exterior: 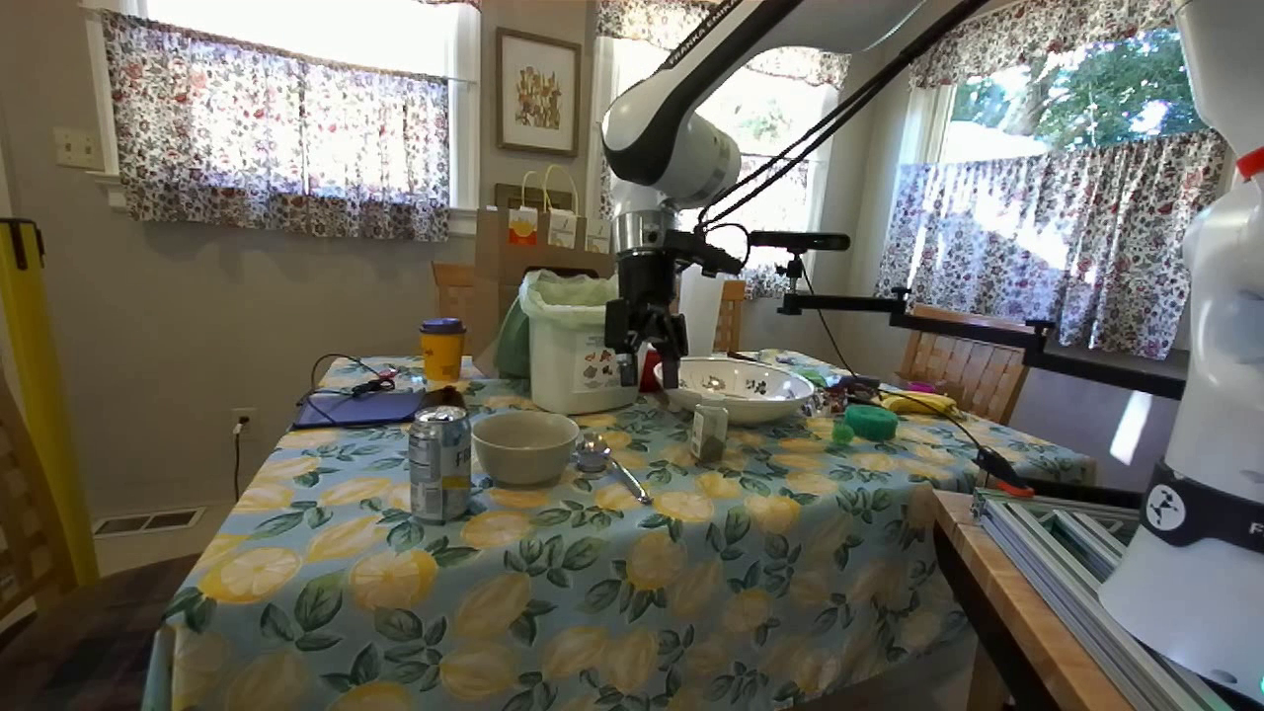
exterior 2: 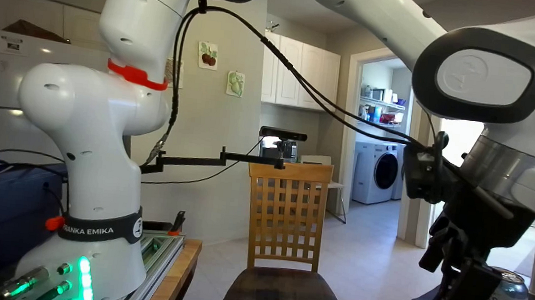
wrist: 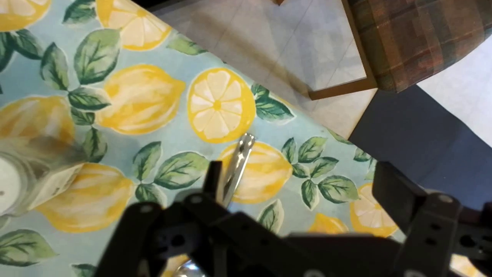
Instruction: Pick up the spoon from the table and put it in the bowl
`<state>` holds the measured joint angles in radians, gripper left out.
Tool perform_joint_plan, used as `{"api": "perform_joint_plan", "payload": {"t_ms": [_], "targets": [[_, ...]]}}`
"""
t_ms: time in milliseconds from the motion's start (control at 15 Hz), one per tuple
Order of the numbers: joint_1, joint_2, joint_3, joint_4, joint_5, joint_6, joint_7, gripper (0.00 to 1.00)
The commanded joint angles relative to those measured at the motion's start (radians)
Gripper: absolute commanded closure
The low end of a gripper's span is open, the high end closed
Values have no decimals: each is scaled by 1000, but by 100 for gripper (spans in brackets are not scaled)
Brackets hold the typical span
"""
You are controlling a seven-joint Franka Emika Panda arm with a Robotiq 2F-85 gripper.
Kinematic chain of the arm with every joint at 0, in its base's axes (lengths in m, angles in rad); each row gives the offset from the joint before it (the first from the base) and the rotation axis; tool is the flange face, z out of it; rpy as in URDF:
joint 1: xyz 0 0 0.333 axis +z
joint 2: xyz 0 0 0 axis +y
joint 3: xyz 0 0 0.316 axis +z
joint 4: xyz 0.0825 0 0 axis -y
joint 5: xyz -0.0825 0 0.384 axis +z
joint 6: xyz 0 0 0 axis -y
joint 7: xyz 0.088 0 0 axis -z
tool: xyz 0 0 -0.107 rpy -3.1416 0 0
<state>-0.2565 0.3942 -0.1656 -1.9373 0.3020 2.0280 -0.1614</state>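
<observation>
In an exterior view, a silvery can [exterior: 440, 464] stands just left of the small grey bowl [exterior: 524, 459]; to that bowl's right, just beside it, the spoon [exterior: 629, 480] lies on the tablecloth [exterior: 553, 612]. Next comes the gripper [exterior: 649, 368], hanging above the cloth, released, its fingers [wrist: 212, 179] spread wide (the wrist view looks down past one fingertip at the spoon's handle [wrist: 239, 163]), then a small clear jar [exterior: 708, 432] with a white lid [wrist: 7, 182]

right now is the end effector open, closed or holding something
End effector: open, fingers apart, holding nothing; the spoon lies on the tablecloth.
</observation>
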Motion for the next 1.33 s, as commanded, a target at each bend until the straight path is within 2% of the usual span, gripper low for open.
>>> {"api": "perform_joint_plan", "payload": {"t_ms": [0,333,600,800,1267], "targets": [[-38,53,18,45,30,27,-43,0],[-75,83,34,64,80,36,-77,0],[-118,103,63,77,179,41,-157,0],[-99,81,47,49,148,48,-118,0],[-99,81,47,49,147,50,-118,0]]}}
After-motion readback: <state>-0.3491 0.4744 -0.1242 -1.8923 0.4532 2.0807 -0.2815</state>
